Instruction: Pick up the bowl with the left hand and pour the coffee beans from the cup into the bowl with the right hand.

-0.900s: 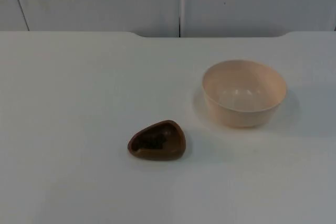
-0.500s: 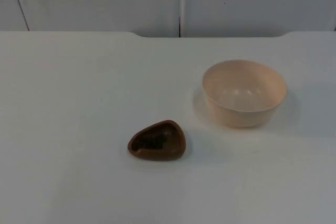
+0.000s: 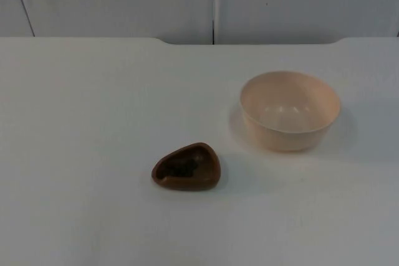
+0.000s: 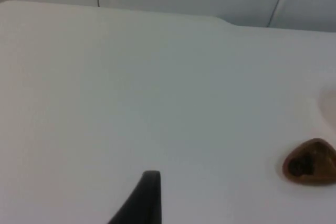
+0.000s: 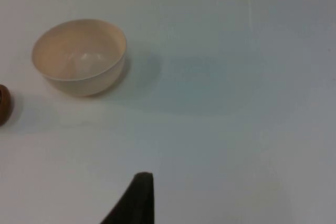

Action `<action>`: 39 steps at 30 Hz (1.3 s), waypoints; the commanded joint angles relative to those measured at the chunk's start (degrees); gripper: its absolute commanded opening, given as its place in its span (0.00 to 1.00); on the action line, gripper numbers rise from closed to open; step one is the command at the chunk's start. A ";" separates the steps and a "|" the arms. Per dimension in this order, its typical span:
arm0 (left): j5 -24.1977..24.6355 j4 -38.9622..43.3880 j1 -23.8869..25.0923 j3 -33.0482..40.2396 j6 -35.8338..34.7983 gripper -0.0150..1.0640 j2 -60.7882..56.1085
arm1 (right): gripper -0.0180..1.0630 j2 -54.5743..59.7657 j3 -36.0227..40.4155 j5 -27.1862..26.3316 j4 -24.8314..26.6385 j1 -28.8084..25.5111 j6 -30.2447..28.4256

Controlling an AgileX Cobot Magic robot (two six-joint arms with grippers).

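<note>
Standing apart: unmarked bowl (image 3: 290,111), brown cup (image 3: 186,166).

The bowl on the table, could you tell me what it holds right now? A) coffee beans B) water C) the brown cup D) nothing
D: the cream bowl shows a bare inside, while the dark beans sit in the brown cup beside it.
</note>
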 commanded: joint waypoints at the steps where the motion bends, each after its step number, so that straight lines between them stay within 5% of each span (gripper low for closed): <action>1: -2.72 -2.84 0.12 -0.32 1.40 0.99 2.15 | 0.99 -0.15 0.11 -0.46 -0.07 -0.34 0.32; 24: -11.10 -13.68 0.12 -0.75 10.35 0.99 14.55 | 0.99 -0.15 0.11 -0.46 -0.07 -0.34 0.32; 34: -10.44 -13.68 0.12 -11.09 12.43 0.99 21.84 | 0.99 -0.15 0.11 -0.46 -0.07 -0.34 0.32; 39: -5.73 -13.46 0.12 -17.85 13.22 0.99 29.11 | 0.99 -0.15 0.11 -0.46 -0.07 -0.34 0.32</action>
